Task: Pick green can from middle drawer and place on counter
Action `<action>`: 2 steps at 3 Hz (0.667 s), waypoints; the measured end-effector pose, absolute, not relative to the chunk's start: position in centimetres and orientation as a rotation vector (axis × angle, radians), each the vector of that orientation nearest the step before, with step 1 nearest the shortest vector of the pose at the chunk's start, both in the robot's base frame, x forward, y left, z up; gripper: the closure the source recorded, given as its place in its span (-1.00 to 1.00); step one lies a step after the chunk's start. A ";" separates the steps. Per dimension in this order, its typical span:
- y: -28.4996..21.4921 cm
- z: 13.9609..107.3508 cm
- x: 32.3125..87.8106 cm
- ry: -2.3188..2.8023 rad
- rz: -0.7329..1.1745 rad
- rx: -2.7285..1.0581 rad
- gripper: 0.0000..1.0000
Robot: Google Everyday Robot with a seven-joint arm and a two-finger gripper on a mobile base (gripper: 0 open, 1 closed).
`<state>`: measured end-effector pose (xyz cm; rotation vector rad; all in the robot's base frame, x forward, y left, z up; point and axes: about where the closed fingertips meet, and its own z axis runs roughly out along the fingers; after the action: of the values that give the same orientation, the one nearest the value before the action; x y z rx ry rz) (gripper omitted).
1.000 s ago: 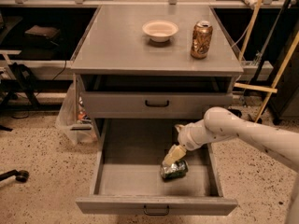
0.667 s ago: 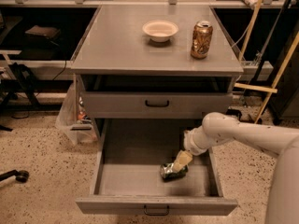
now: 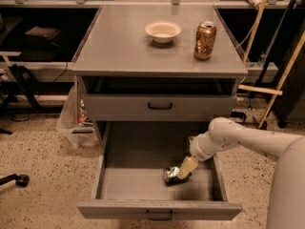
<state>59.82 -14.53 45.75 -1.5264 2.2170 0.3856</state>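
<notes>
The middle drawer (image 3: 157, 209) is pulled open below the shut upper drawer front. The green can (image 3: 170, 174) lies on its side on the drawer floor, right of centre. My gripper (image 3: 184, 170) reaches down into the drawer from the right on a white arm, and its tan fingers are at the can's right end, touching it. The counter (image 3: 124, 42) is the flat grey top of the cabinet above.
A cream bowl (image 3: 163, 31) and a taller brown-gold can (image 3: 205, 40) stand on the counter, the can to the right of the bowl. A plastic bag with items (image 3: 76, 118) sits on the floor left of the cabinet. Wooden poles (image 3: 276, 75) lean at the right.
My gripper has moved lower and closer onto the can's right end. The can has stayed on the drawer floor.
</notes>
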 end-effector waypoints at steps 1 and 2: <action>-13.0 41.3 60.0 2.171 0.480 -1.563 -1.00; -12.2 36.9 59.6 2.170 0.536 -1.616 -1.00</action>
<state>59.59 -12.18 36.93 -1.6159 2.1701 0.5358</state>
